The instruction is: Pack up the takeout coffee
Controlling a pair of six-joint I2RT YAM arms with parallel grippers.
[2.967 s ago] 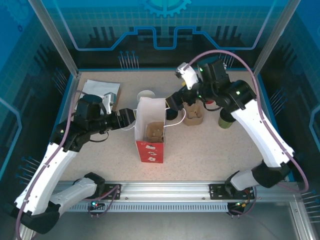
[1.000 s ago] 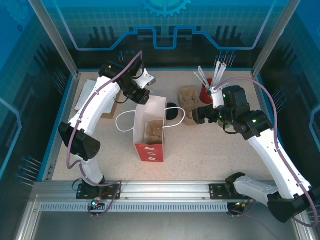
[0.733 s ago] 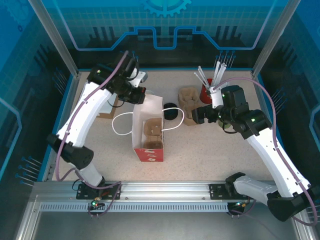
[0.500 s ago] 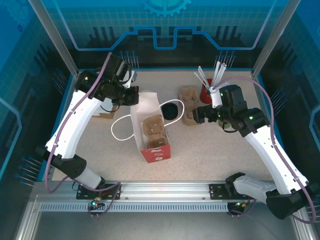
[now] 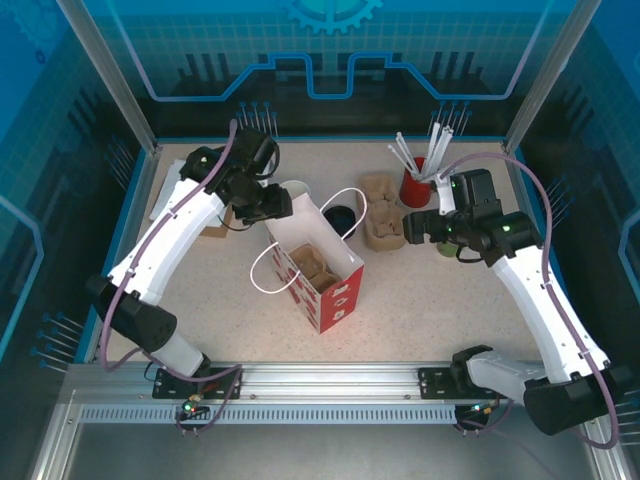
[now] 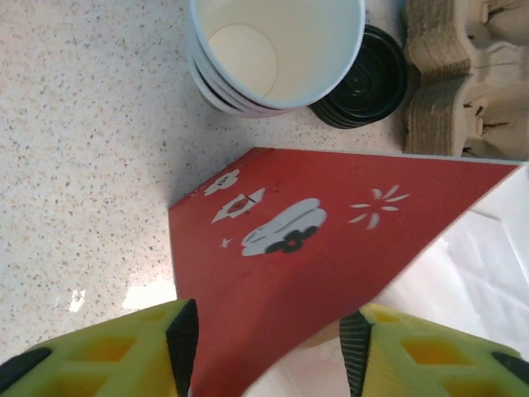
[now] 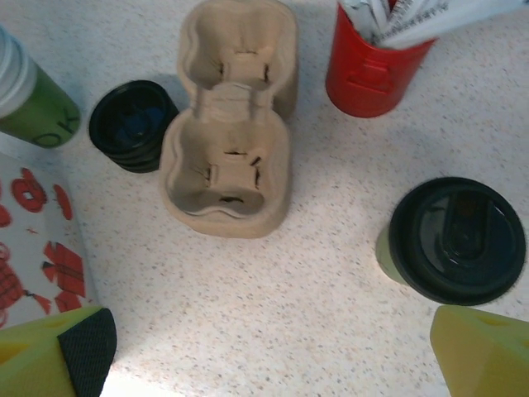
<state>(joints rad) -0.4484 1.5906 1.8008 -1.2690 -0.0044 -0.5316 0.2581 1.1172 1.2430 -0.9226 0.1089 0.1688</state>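
The takeout coffee (image 7: 457,240), dark green with a black lid, stands upright on the table beside my right gripper's right finger; in the top view the coffee (image 5: 445,247) peeks out from under the right wrist. My right gripper (image 7: 281,364) (image 5: 413,226) is open over bare table, between the coffee and the carrier stack. The red and white paper bag (image 5: 322,272) stands open and skewed, with a cardboard carrier (image 5: 318,270) inside. My left gripper (image 6: 269,347) (image 5: 272,207) is open, and the bag's red panel (image 6: 314,248) runs between its wide-apart fingers.
A stack of unlidded cups (image 6: 277,50) (image 5: 295,190) stands behind the bag, with black lids (image 6: 368,78) (image 7: 132,124) beside it. Nested cardboard carriers (image 7: 227,141) (image 5: 382,222) and a red cup of straws (image 7: 372,74) (image 5: 413,185) sit left of the coffee. Papers lie far left.
The left gripper swung slightly right and farther back along the bag's back edge, and the bag turned and slid toward the right. The right gripper moved well to the right, nearer and lower.
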